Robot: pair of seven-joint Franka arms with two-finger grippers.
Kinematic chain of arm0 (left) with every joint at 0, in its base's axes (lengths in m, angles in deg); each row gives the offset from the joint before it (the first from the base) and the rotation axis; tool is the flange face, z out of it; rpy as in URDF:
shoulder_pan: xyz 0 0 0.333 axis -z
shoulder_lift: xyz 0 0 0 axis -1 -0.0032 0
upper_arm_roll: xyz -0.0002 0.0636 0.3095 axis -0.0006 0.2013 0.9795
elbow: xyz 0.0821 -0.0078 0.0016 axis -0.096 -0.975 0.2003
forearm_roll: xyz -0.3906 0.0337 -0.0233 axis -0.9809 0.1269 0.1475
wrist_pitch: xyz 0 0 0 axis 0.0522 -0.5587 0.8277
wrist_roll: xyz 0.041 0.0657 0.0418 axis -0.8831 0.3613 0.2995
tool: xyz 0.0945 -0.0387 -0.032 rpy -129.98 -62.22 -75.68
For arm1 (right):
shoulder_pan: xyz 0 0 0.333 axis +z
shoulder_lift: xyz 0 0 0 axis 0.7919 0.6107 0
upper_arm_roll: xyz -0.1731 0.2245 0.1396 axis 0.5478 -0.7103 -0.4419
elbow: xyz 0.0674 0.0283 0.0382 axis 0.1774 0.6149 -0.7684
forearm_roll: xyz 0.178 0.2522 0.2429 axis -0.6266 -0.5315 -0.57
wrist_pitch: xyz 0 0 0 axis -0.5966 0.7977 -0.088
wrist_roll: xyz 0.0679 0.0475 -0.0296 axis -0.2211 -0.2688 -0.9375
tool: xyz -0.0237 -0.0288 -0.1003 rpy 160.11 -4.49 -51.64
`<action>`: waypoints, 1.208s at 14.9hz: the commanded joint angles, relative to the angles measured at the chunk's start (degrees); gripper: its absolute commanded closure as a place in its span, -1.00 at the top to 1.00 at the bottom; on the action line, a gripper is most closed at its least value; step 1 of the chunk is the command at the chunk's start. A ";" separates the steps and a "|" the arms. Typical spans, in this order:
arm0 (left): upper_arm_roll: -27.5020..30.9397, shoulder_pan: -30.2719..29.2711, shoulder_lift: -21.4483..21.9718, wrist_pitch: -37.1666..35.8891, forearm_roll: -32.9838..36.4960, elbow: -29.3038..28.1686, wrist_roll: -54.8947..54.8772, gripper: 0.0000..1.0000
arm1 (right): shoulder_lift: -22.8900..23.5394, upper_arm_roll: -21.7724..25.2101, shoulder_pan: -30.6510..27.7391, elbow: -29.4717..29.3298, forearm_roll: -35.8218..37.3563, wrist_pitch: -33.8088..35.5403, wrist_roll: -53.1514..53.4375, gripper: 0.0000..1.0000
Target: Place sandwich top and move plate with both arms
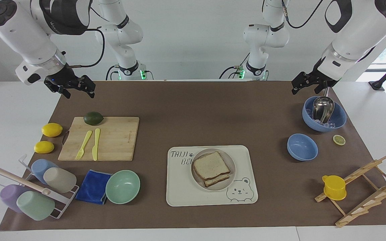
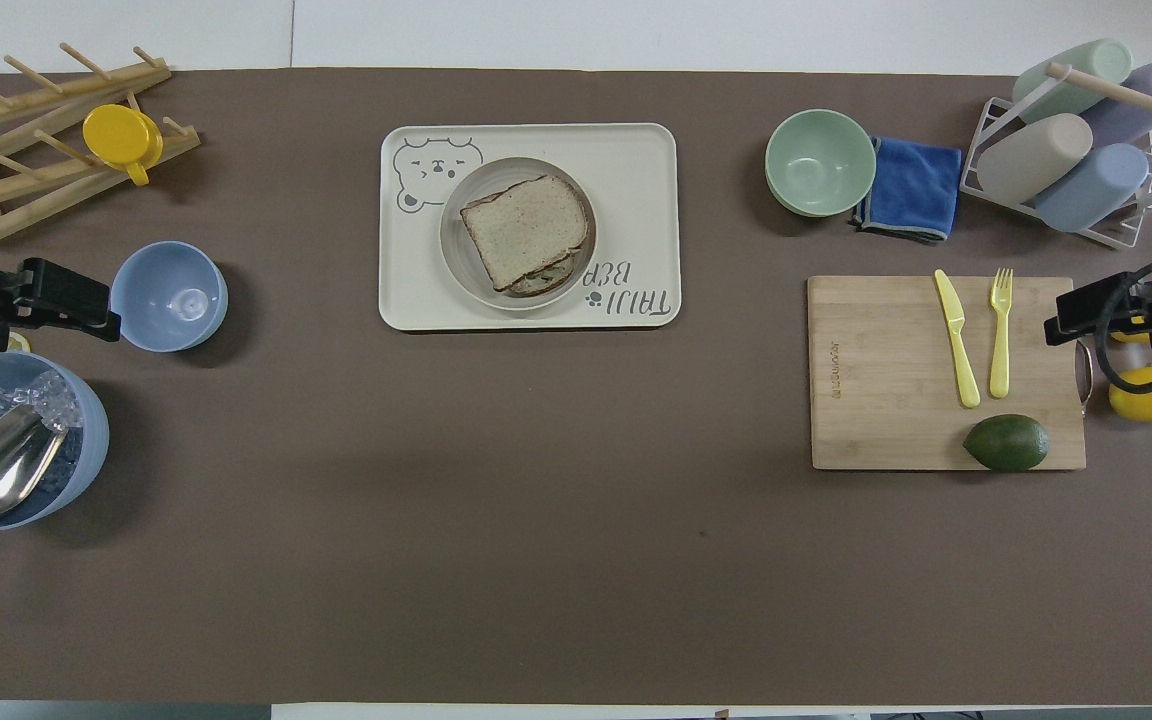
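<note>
bread slices (image 1: pixel 211 165): 2 | plate (image 1: pixel 232 174): 1 | tray (image 1: pixel 179 194): 1 | blue bowls (image 1: pixel 302 146): 2 | green bowl (image 1: pixel 123 186): 1 | lemons (image 1: pixel 52 129): 2 | cups on rack (image 1: pixel 60 179): 4 | fork (image 1: pixel 84 144): 1 | knife (image 1: pixel 96 144): 1

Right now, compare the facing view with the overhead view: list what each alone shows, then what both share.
Facing only: the arms' white bodies and bases; the left gripper raised above the ice bowl, the right gripper raised near the table's edge.

Overhead only: just the grippers' black tips at the frame's edges, and most of the lemon slice hidden.

Both: the sandwich top on the plate on the tray, touched by neither gripper.
</note>
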 commanded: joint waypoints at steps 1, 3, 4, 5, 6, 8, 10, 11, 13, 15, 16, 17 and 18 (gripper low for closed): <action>-11.03 -8.53 2.44 -1.26 2.40 -2.19 0.04 1.00 | -0.68 -0.11 -0.10 0.32 0.10 0.76 -0.09 1.00; -12.83 -8.82 2.44 -0.04 3.73 -2.19 1.26 1.00 | -0.68 -0.02 -0.10 0.32 0.10 0.76 -0.09 1.00; -12.92 -8.82 2.44 1.01 3.73 -2.19 2.06 1.00 | -0.68 -0.02 -0.10 0.32 0.10 0.76 -0.09 1.00; -12.92 -8.82 2.44 2.33 3.73 -2.37 2.15 1.00 | -0.68 -0.02 -0.10 0.32 0.10 0.76 -0.09 1.00; -12.92 -8.82 2.52 2.52 3.64 -2.63 2.15 1.00 | -0.68 -0.02 -0.10 0.32 0.10 0.76 -0.09 1.00; -12.92 -8.82 2.79 2.87 3.55 -3.42 2.33 1.00 | -0.68 -0.11 -0.10 0.32 0.10 0.76 -0.09 1.00; -13.01 -8.82 3.49 4.00 3.55 -5.00 1.54 1.00 | -0.68 -0.11 -0.10 0.32 0.10 0.76 -0.09 1.00; -13.01 -8.82 3.40 4.88 3.64 -5.09 1.28 1.00 | -0.68 -0.02 -0.10 0.32 0.10 0.76 -0.09 1.00; -13.10 -8.73 3.32 4.89 3.73 -4.74 1.10 1.00 | -0.68 -0.02 -0.10 0.32 0.10 0.76 -0.09 1.00; -13.19 -8.73 3.23 4.54 3.73 -4.48 1.01 1.00 | -0.68 -0.11 -0.10 0.32 0.10 0.76 -0.09 1.00; -13.10 -8.73 3.23 4.45 3.73 -4.48 1.01 1.00 | -0.68 -0.02 -0.10 0.32 0.10 0.76 -0.09 1.00; -13.10 -8.30 3.14 4.37 3.73 -4.22 1.36 1.00 | -0.68 -0.02 -0.10 0.32 0.10 0.76 -0.09 1.00; -13.18 -8.03 2.97 3.76 3.73 -3.61 1.54 1.00 | -0.68 -0.02 -0.10 0.32 0.10 0.76 -0.09 1.00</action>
